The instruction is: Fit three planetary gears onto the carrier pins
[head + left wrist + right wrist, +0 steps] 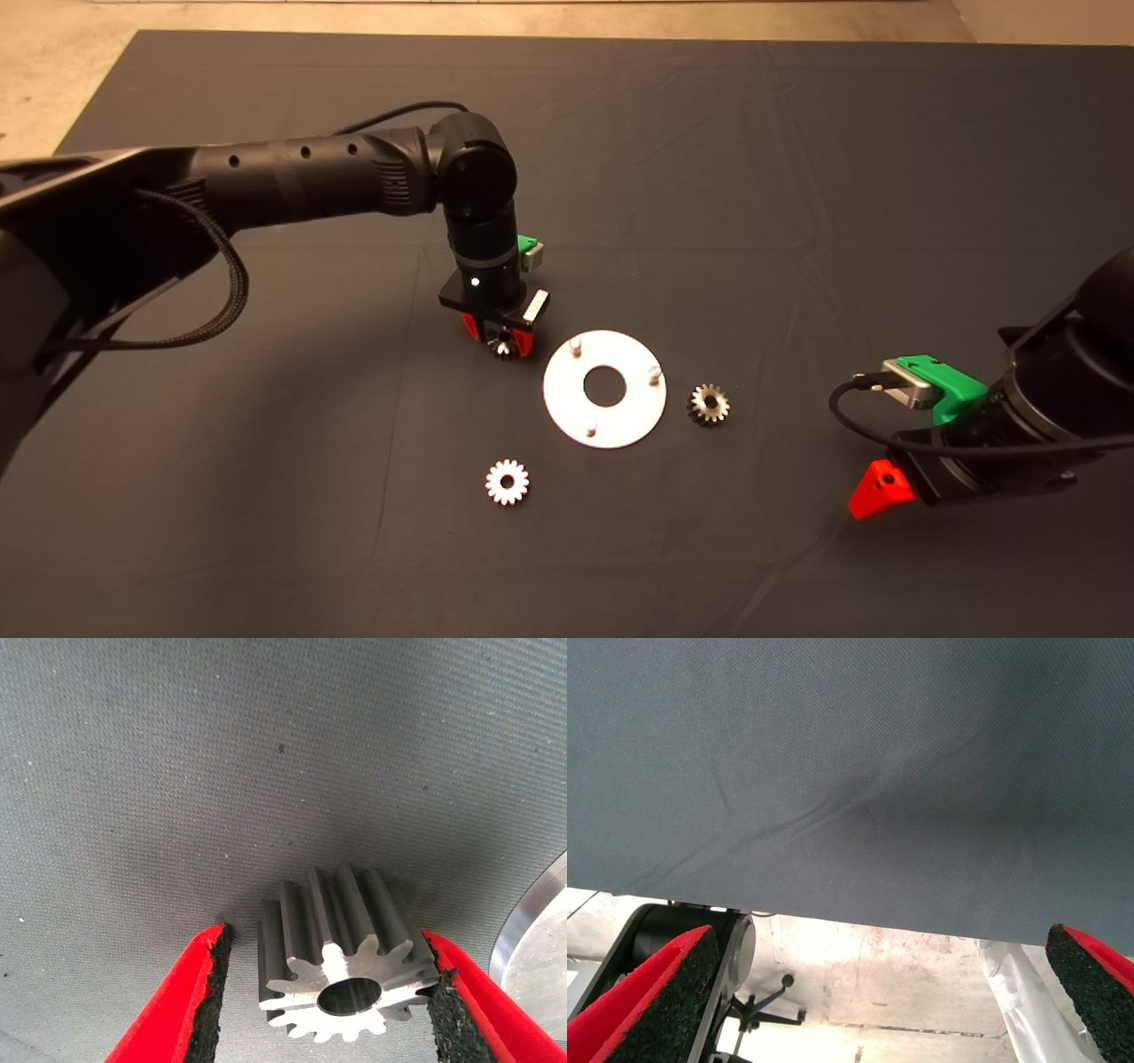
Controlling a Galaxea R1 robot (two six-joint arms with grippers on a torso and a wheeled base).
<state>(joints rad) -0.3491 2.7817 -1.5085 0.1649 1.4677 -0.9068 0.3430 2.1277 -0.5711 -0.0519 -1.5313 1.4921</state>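
On the left we see our left gripper (503, 341) down at the dark mat (266, 532), just beside the round disc (567, 403). A gear (341, 979) sits between its red fingers (182, 1010). One pad touches the gear's teeth, and the other pad has a small gap, so the fingers are narrow around it but we cannot tell if they squeeze it.

Next, a second gear (507, 482) lies flat on the mat, near the disc.

The disc has three little pins (575, 344) standing up, all bare.

A third gear (708, 404) lies just beside the disc.

Far right, our right gripper (877, 492) waits with fingers (651, 1001) wide apart, holding nothing.
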